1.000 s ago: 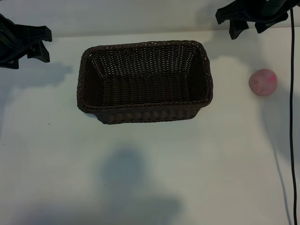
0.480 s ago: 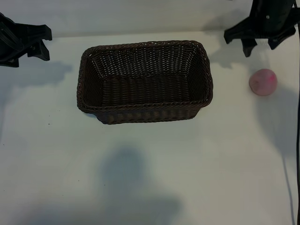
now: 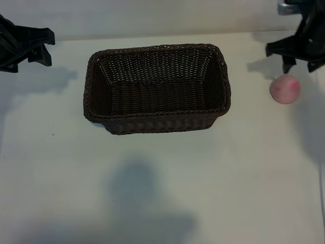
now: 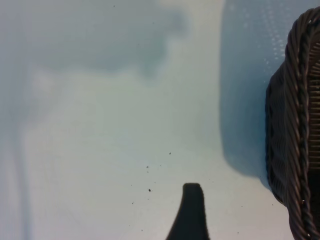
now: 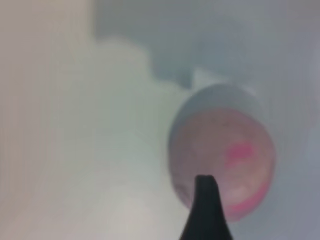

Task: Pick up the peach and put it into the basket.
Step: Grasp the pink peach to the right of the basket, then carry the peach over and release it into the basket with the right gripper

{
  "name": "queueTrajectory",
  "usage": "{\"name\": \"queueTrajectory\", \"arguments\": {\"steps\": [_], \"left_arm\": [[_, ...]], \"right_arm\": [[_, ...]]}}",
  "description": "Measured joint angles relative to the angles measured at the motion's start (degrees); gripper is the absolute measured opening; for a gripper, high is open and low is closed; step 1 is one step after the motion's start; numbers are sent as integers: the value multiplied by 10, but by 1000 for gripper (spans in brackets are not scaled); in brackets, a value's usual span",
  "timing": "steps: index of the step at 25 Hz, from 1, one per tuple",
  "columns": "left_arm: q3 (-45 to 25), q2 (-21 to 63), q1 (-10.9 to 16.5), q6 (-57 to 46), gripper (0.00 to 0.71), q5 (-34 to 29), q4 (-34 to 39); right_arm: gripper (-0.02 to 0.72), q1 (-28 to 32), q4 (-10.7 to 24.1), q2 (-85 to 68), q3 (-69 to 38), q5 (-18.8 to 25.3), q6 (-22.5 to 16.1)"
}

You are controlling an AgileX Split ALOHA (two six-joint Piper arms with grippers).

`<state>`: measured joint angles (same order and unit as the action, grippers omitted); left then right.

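The peach [image 3: 285, 89], a small pale-pink ball with magenta blotches, lies on the white table to the right of the basket [image 3: 156, 115]. That basket is a large dark-brown wicker one in the middle of the table, with nothing inside. My right gripper [image 3: 299, 65] is closing just behind and above the peach, its fingers spread less wide than the fruit and not touching it. In the right wrist view the peach [image 5: 225, 150] fills the space past one dark fingertip [image 5: 205, 210]. My left gripper [image 3: 30, 48] is parked open at the far left.
The left wrist view shows bare white table, one of its fingertips [image 4: 191, 215] and the basket's woven end wall [image 4: 295, 140]. A broad shadow [image 3: 137, 193] lies on the table in front of the basket.
My right arm has swung to the right and toward the table's front, from behind the basket's corner to just above the peach. The left arm, basket and peach have not moved.
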<state>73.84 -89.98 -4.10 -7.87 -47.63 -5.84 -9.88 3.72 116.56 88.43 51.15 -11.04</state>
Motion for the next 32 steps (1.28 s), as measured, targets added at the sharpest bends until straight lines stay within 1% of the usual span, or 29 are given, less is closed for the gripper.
{"name": "queueTrajectory", "arguments": {"steps": [3,6,9,11,13,15,16,17,18,19,21,24,28,32], "left_arm": [[0,0,0,0,595,3,0],[0,0,0,2,595,6,0],[0,0,0,2,595,9,0],[0,0,0,2,595,12,0],[0,0,0,2,595,15,0],[0,0,0,2,595,17,0],[0,0,0,2,595,19,0],[0,0,0,2,595,20,0],[0,0,0,2,595,20,0],[0,0,0,2,595,20,0],[0,0,0,2,595,20,0],[0,0,0,2,595,22,0],[0,0,0,2,595,23,0],[0,0,0,2,595,23,0]], "right_arm": [[514,8,-14,0,-24,-21,11],[512,8,-37,8,-41,-48,21],[510,8,-43,30,-42,-63,26],[481,8,-41,42,-42,-67,27],[395,8,-42,46,-42,-69,27],[236,8,-43,46,-42,-69,27],[164,8,-44,46,-42,-69,27],[107,8,-45,46,-42,-70,27],[75,8,-45,46,-42,-70,27],[59,8,-45,45,-42,-68,28],[45,8,-45,43,-39,-57,34],[41,8,-51,32,-28,-27,50],[41,8,-53,-3,3,32,60],[41,7,-53,-37,31,73,70]]}}
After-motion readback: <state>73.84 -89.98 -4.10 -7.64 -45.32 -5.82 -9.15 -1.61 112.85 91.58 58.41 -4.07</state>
